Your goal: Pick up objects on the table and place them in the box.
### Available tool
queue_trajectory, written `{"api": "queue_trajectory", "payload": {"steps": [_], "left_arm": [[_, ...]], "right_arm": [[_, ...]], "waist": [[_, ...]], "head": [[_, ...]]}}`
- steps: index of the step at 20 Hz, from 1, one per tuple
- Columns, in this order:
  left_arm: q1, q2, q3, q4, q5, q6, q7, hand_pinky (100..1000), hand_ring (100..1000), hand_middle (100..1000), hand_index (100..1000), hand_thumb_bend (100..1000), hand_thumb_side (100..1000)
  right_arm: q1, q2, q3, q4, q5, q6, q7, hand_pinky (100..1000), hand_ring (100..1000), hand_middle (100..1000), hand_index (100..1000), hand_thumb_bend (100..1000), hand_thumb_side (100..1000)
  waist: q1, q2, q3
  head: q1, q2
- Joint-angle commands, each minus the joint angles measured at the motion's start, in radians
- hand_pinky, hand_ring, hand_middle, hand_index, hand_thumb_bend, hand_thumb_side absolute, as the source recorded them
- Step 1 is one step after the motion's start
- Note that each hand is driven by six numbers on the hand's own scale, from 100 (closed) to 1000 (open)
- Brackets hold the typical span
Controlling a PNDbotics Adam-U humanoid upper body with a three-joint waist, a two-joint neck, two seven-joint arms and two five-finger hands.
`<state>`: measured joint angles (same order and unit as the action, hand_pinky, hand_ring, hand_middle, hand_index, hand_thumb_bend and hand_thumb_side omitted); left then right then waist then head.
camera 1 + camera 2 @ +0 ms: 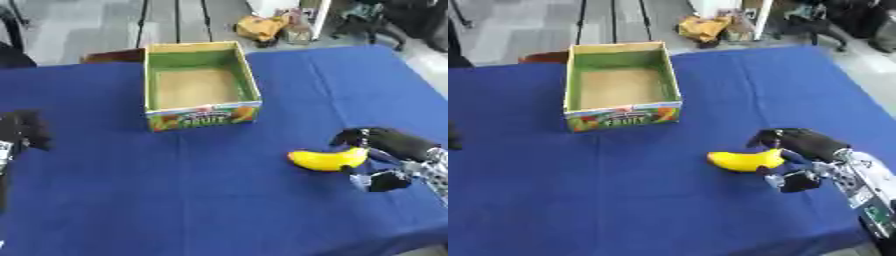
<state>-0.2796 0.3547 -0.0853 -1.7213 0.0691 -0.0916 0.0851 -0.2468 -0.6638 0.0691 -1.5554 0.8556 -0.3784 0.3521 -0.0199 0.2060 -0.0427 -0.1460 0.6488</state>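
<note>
Yellow curved banana [328,160], lower right, its near end beside the open right hand [385,150]; light, soft-skinned, bruises easily.

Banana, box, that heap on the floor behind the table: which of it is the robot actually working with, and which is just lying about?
Part of the job:
- banana, on the blue table
- box, open
- right hand, open beside the banana's end

Just lying about:
- left hand, idle at the table's left edge
- yellow clutter on the floor beyond
</note>
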Motion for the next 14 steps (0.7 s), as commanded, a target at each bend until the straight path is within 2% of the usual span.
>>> {"api": "queue_trajectory", "payload": {"steps": [1, 14], "left_arm": [[-0.009, 0.026, 0.008, -0.020, -0.002, 0.000, 0.001, 538, 565, 576, 728, 548, 819], [-0.008, 0.026, 0.008, -0.019, -0.001, 0.000, 0.001, 538, 564, 576, 728, 548, 819]], "right_arm": [[-0.019, -0.022, -0.004, 0.010, -0.002, -0.001, 0.003, 744, 844, 811, 877, 100, 268], [-0.050, -0.019, 0.007, 0.059, 0.008, -0.010, 0.004, 745, 844, 812, 877, 100, 272]], "waist": [[0.000, -0.016, 0.001], [0.000, -0.014, 0.004]], "head": [[-0.003, -0.003], [-0.004, -0.003]]}}
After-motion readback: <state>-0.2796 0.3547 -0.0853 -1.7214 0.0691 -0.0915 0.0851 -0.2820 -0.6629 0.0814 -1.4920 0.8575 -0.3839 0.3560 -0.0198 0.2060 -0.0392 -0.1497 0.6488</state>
